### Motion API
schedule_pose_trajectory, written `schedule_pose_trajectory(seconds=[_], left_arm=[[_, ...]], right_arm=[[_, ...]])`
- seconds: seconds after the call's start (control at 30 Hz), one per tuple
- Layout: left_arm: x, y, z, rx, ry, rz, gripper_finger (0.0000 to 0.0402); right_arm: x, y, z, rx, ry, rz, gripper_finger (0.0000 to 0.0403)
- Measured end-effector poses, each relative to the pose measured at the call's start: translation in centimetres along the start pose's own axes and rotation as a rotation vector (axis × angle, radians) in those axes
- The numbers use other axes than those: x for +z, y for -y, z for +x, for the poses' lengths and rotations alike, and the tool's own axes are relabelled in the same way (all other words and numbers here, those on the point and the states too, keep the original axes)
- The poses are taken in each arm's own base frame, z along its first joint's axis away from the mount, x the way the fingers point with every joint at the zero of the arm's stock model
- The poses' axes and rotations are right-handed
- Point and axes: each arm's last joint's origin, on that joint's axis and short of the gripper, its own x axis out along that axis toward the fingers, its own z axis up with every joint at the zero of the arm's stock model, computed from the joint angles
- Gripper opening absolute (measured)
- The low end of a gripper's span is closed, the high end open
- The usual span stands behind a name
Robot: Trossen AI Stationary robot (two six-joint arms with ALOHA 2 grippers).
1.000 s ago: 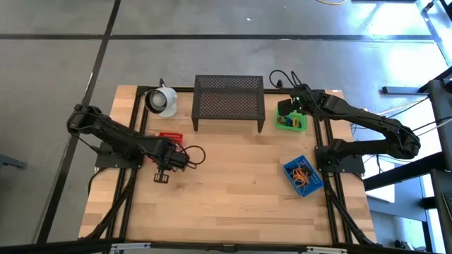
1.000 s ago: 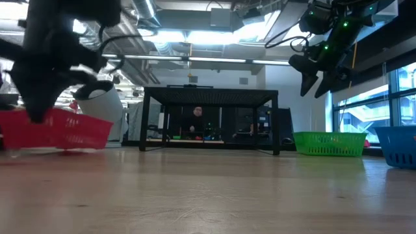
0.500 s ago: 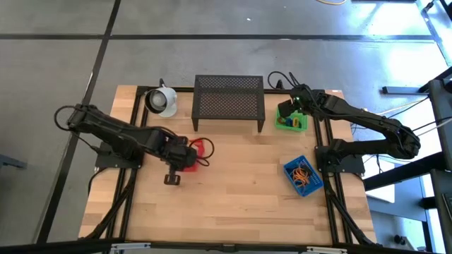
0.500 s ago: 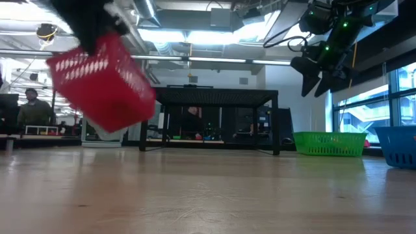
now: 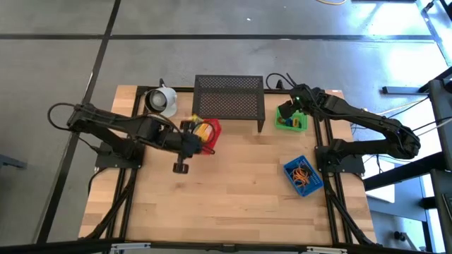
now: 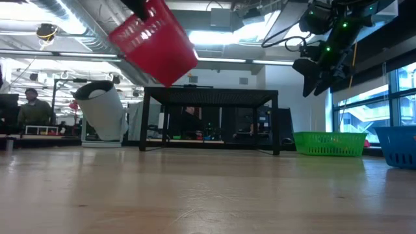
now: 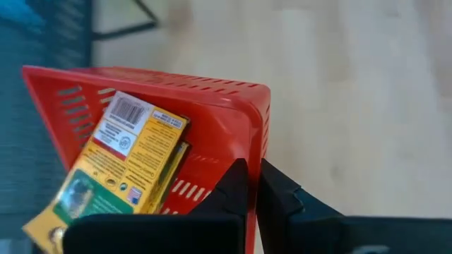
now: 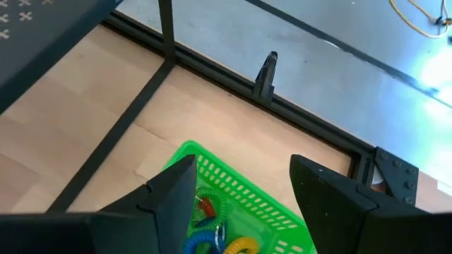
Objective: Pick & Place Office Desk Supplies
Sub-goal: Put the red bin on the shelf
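Pinching the red bin's (image 5: 207, 132) wall in clenched jaws, the left gripper (image 5: 192, 137) is holding it aloft near the desk's (image 5: 233, 190) back edge, yellow packets (image 7: 120, 169) inside; the right gripper (image 5: 288, 111) is hovering, jaws released, over the green bin (image 5: 292, 121).

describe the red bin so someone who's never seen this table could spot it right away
Start at the black mesh metal shelf at the table's far edge. Just in front of its left leg, the small red slotted plastic bin hangs tilted in the air, its rim pinched by the left end effector. Unlike the green bin and blue bin, it holds yellow printed packets.
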Motion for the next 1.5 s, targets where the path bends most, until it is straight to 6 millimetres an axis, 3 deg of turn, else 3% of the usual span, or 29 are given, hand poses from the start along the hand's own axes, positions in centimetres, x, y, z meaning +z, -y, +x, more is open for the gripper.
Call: schedule_pose_trajectory(seconds=[0.17,0.33,0.57,0.73,0.9,1.27,1.5], left_arm=[[0.3,-2.3,-0.2,0.18,-0.004,0.047,0.0006],[0.0,-5.8,0.7,0.32,-0.074,0.034,0.0007],[-0.7,-10.7,4.3,0.377,-0.265,0.115,0.0007],[-1.0,-12.9,6.7,0.367,-0.379,0.188,0.0008],[-0.3,-14.0,6.8,0.348,-0.379,0.225,0.0008],[1.6,-15.1,4.2,0.355,-0.246,0.134,0.0008],[1.8,-14.7,6.3,0.309,-0.281,0.054,0.0008]], right_arm=[[0.2,0.0,0.0,0.005,0.015,-0.01,0.0229],[0.4,-0.1,0.0,0.011,0.034,-0.026,0.0229],[0.5,-0.2,0.0,0.023,0.05,-0.027,0.0229],[0.5,-0.2,0.0,0.024,0.05,-0.015,0.0229],[0.5,-0.2,0.0,0.029,0.048,0.025,0.0229],[0.6,-0.2,0.0,0.032,0.057,0.08,0.0229],[0.6,-0.2,0.0,0.033,0.056,0.101,0.0229]])
